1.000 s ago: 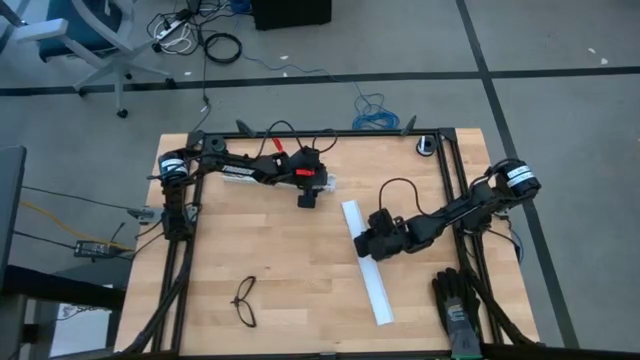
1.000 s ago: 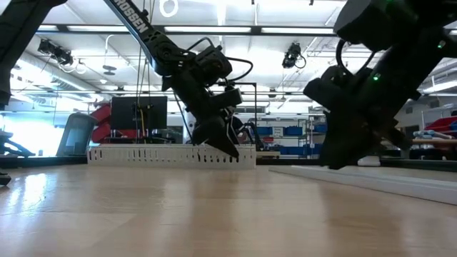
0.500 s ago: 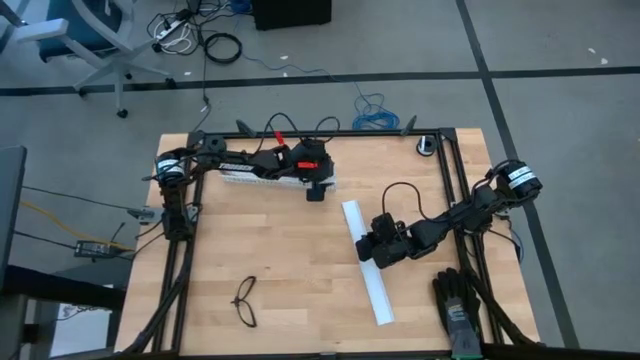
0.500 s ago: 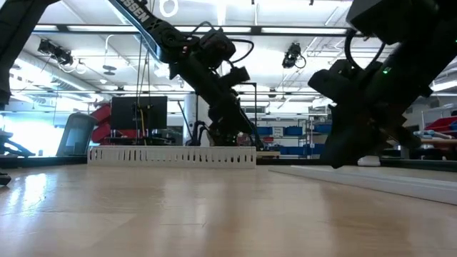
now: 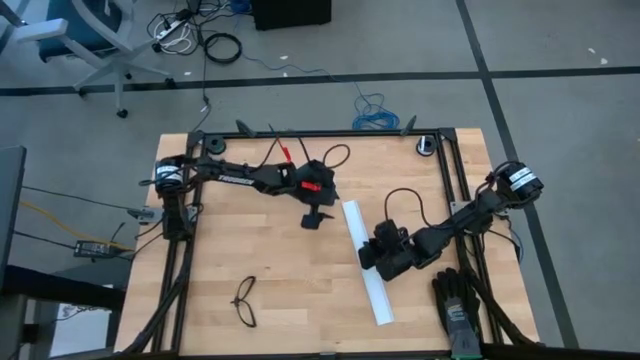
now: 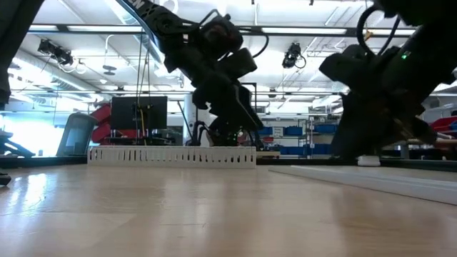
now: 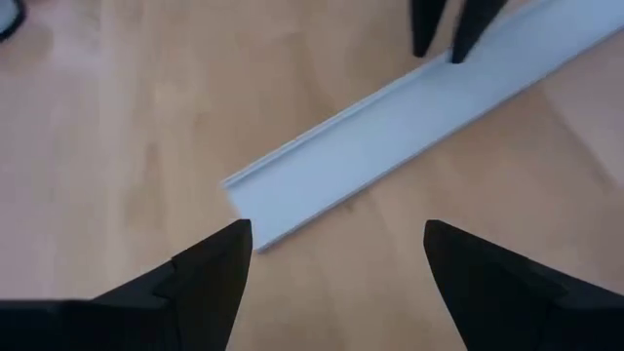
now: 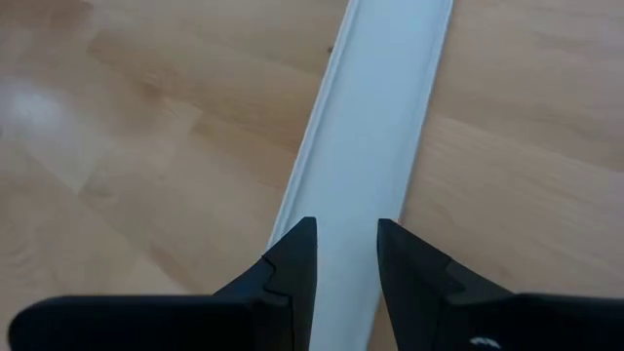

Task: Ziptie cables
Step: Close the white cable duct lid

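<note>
Left gripper (image 5: 313, 219) hangs over the middle of the wooden table (image 5: 250, 250), just beside the far end of a flat white strip (image 5: 376, 296). Its fingers (image 7: 210, 268) are spread wide with nothing between them; in the left wrist view the bare table and the end of the strip show through the gap.

Right gripper (image 5: 371, 259) is positioned directly over the middle of the same strip, which lies slantwise on the right half of the table. Its fingers (image 8: 292, 253) stand close together with a narrow gap. Only the strip's surface shows through that gap, and nothing is pinched. Whether the tips touch the strip cannot be told. The two grippers are near each other but apart.

Cables and ziptie: only cables can be made out, so the ziptie's position cannot be stated.

Other items noted:
- A thin black looped cable lies on the table near its front left edge, well apart from both grippers.
- Dark glove (image 5: 458, 306) lies at the front right corner.
- Slotted white duct (image 6: 171, 155) lies along the far side of the table in the low view.
</note>
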Tool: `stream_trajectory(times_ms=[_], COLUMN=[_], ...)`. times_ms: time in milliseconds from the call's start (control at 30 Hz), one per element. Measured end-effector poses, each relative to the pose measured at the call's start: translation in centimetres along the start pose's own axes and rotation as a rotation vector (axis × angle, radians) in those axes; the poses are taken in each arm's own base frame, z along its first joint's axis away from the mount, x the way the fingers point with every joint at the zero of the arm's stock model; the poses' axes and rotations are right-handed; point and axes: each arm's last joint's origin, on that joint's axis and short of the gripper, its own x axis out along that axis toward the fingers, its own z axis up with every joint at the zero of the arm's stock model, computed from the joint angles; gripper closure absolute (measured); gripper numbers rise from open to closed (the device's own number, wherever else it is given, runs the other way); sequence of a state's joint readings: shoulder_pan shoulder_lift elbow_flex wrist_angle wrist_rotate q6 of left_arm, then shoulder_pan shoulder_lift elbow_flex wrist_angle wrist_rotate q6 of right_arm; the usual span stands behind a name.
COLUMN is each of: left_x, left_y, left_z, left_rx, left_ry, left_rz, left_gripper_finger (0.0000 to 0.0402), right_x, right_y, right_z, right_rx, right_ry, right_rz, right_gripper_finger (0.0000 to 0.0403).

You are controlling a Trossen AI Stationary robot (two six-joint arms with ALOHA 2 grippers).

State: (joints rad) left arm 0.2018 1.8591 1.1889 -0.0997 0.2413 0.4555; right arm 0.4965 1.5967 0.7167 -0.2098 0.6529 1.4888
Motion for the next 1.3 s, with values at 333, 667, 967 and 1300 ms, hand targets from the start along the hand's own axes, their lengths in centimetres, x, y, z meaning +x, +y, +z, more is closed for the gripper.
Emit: stream_trajectory(times_ms=[333, 667, 967, 1300], left_x=[0.6, -2.7, -5.6, -5.9], left_y=[-2.7, -7.8, -12.5, -13.3], left_z=[0.9, 0.7, -4.3, -6.6], left_rx=[-0.146, -0.215, -0.271, -0.282], left_ry=[0.009, -0.190, -0.536, -0.565], left_rz=[-0.050, 0.042, 0.049, 0.044], left_gripper_finger=[0.0087, 0.0088, 0.0088, 0.0088], right_x=[-2.7, -4.9, -3.1, -2.0], right_y=[0.8, 1.0, 4.3, 8.3], right_z=[-1.5, -4.7, -7.9, -5.9], right_rx=[-0.020, 0.037, 0.041, -0.066], right_ry=[0.012, -0.042, -0.035, 0.047], right_rz=[-0.060, 0.043, 0.064, -0.245], right_gripper_finger=[0.0305, 0.0305, 0.0305, 0.0305])
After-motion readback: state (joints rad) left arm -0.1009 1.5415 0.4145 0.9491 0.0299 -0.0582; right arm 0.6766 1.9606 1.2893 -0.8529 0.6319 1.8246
